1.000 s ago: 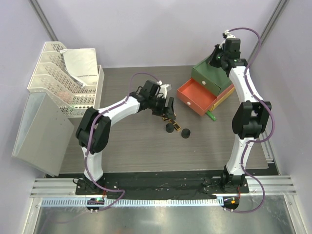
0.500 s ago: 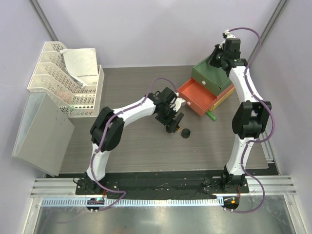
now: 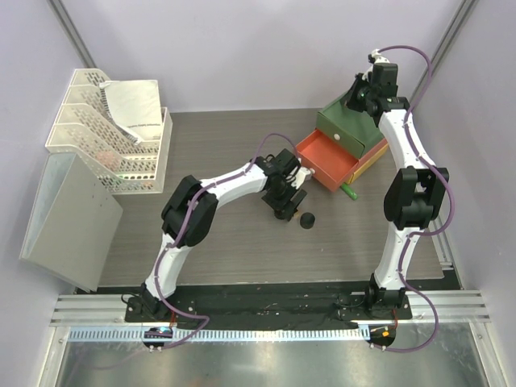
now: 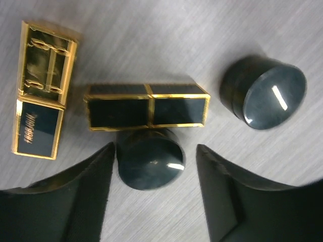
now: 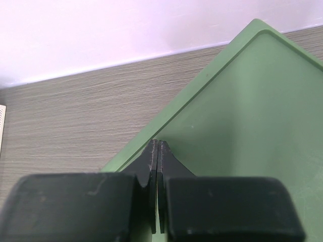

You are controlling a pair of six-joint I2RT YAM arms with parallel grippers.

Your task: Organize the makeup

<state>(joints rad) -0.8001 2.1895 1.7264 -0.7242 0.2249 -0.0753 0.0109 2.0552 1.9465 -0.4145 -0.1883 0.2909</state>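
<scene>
The drawer box (image 3: 345, 129) stands at the far right of the table (image 3: 218, 242). It is a stack of tiers with a green top, and its orange drawer (image 3: 324, 159) is pulled out toward the left arm's side. The right gripper (image 3: 355, 100) is over the far corner of the drawer box. In the right wrist view its fingertips are pressed flat together with nothing between them, and they sit at the edge of the green top. The left gripper (image 3: 284, 207) points down at the table just in front of the open drawer, on the side nearer the arm bases. Its fingers (image 4: 86, 191) are spread wide on either side of a round black compact (image 4: 150, 160). A gap shows beside the compact, so it is not clamped. Two black-gold sticks lie just beyond the fingertips. One stick (image 4: 149, 107) touches the compact, and the other stick (image 4: 43, 91) lies at right angles beside it. A second compact (image 3: 306, 219) lies free on the table, a little nearer the arm bases than the left gripper. A green tube (image 3: 349, 192) lies against the near foot of the drawer box.
</scene>
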